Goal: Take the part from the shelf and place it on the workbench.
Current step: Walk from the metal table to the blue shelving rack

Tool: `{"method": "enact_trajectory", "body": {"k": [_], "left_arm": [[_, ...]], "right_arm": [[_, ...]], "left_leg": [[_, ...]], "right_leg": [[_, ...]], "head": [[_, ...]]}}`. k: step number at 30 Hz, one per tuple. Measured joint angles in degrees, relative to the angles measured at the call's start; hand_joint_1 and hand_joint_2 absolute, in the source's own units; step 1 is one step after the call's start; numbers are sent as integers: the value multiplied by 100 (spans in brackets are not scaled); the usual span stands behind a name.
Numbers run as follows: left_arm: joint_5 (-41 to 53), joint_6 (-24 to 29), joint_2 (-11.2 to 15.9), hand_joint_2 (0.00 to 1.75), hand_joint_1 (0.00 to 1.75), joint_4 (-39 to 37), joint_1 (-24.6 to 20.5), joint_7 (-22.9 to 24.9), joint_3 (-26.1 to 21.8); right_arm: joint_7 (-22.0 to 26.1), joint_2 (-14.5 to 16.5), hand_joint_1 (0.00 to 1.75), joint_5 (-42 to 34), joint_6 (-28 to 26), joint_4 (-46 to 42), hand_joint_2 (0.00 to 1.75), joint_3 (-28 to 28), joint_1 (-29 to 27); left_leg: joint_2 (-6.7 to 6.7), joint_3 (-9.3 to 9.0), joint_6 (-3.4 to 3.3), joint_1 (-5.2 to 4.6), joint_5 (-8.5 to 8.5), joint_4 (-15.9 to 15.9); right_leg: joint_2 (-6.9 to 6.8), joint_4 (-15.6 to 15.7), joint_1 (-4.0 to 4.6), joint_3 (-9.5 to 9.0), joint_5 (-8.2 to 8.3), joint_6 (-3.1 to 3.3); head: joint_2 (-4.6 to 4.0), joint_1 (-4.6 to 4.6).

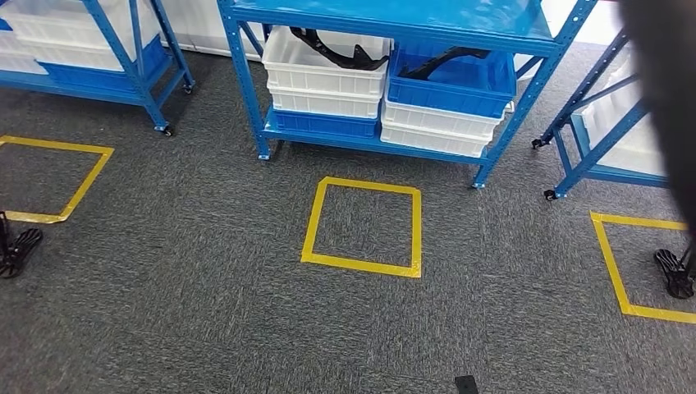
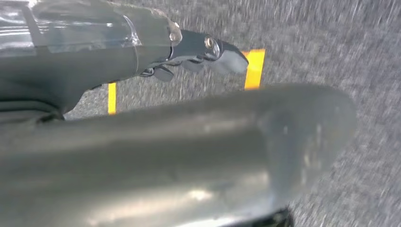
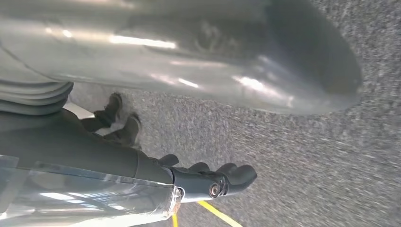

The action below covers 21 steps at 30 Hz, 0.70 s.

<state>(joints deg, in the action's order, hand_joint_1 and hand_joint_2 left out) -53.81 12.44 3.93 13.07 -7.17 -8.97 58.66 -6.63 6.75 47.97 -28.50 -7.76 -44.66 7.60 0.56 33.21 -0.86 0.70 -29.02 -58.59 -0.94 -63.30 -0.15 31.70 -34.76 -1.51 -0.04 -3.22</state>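
1. Grey carpet [image 1: 205, 295] lies nearest; both hands hang over it, the left hand [image 2: 198, 56] and the right hand [image 3: 208, 177] empty with fingers loosely extended.
2. Yellow tape square [image 1: 364, 227] sits ahead.
3. Beyond, on the blue shelf [image 1: 394, 16], a black curved part [image 1: 336, 51] lies in a white bin [image 1: 324, 74]; another [image 1: 443, 59] lies in the blue bin [image 1: 451, 86].

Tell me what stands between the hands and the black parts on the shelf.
Nothing visible does. Open carpet with a yellow tape square lies before the shelf; the black parts sit uncovered in their bins. Both hands hang over the floor.
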Motion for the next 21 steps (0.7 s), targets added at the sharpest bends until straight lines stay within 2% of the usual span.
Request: {"method": "enact_trajectory", "body": {"k": [2,3,4,5,7,8,9,10,12,13,14,15,17,18,19,20,21], "left_arm": [[0,-13,4,0,0,0,-2,-2,0],[0,-21,4,0,0,0,5,-2,0],[0,-27,3,0,0,0,12,-2,0],[0,-31,3,0,0,0,18,-2,0],[0,-31,2,0,0,0,19,-1,0],[0,-31,2,0,0,1,15,2,0],[0,-31,2,0,0,1,10,4,-1],[0,-31,2,0,0,1,9,8,-1],[0,-32,0,0,0,1,5,12,-1],[2,-32,-1,0,0,2,3,13,0],[3,-32,-3,0,0,2,-5,13,0],[5,-31,-4,0,0,2,-11,12,0],[8,-32,-10,0,0,2,-11,11,0],[8,-32,-15,0,0,2,-3,11,0],[8,-31,-18,0,0,1,7,11,0],[7,-30,-20,0,0,1,18,11,0],[7,-27,-20,0,0,0,27,11,0]], "right_arm": [[5,-2,0,-1,1,1,0,1,-24],[5,-4,0,-2,2,1,0,0,-41],[5,-5,0,-3,3,2,0,-1,-55],[5,-4,0,-3,3,2,0,-1,-62],[5,-5,0,-4,0,2,0,0,-60],[5,-6,0,-3,-4,2,0,1,-56],[5,-6,0,-2,-10,2,44,1,-53],[5,-5,0,0,-17,2,87,1,-50],[5,-4,0,2,-30,1,175,1,-47],[5,-5,0,0,-37,1,175,0,-47],[7,-7,0,-5,-43,1,131,-1,-47],[9,-9,0,-17,-51,0,87,-2,-43],[20,-10,0,-51,-63,0,0,-5,-36],[28,-9,0,-79,-66,0,0,-5,-40],[38,-8,0,-108,-66,0,0,-6,-50],[47,-8,0,-139,-66,1,0,-7,-59],[55,-7,0,-169,-66,1,0,-8,-65]], "left_leg": [[-36,-53,-36,-3,-54,3],[-57,-93,-40,-5,-83,3],[-80,-142,-36,-5,-116,2],[-101,-197,-28,-5,-149,2],[-135,-316,2,-4,-225,10],[-150,-364,28,-8,-266,13],[-160,-396,59,-10,-301,17],[-166,-415,95,-10,-330,28],[-162,-454,167,-2,-372,59],[-140,-477,196,1,-393,43],[-112,-447,223,3,-434,-64],[-86,-334,247,5,-503,-294],[-60,150,290,12,-681,-1033],[-60,440,306,16,-718,-1382],[-61,668,317,18,-658,-1580],[-63,798,322,20,-497,-1586],[-83,833,322,24,-206,-1382]], "right_leg": [[45,-768,-19,428,-249,-37],[52,-1027,-26,591,-275,-47],[54,-1105,-31,675,-194,-50],[55,-984,-34,663,-17,-46],[57,-336,-35,440,455,-15],[60,-9,-25,311,601,6],[61,241,-12,199,652,37],[62,375,5,130,622,71],[61,478,16,54,539,149],[63,526,8,-2,527,182],[64,579,-4,-75,511,220],[62,631,-16,-159,492,251],[59,672,-14,-289,412,291],[71,676,-13,-357,355,293],[97,676,-14,-436,289,285],[130,676,-17,-520,222,274],[180,676,-23,-627,142,257]], "head": [[0,-64],[0,-87],[0,-108],[0,-129],[0,-174],[0,-191],[0,-209],[0,-217],[0,-216],[0,-200],[0,-168],[0,-125],[0,-27],[0,14],[0,45],[0,71],[0,98]]}}
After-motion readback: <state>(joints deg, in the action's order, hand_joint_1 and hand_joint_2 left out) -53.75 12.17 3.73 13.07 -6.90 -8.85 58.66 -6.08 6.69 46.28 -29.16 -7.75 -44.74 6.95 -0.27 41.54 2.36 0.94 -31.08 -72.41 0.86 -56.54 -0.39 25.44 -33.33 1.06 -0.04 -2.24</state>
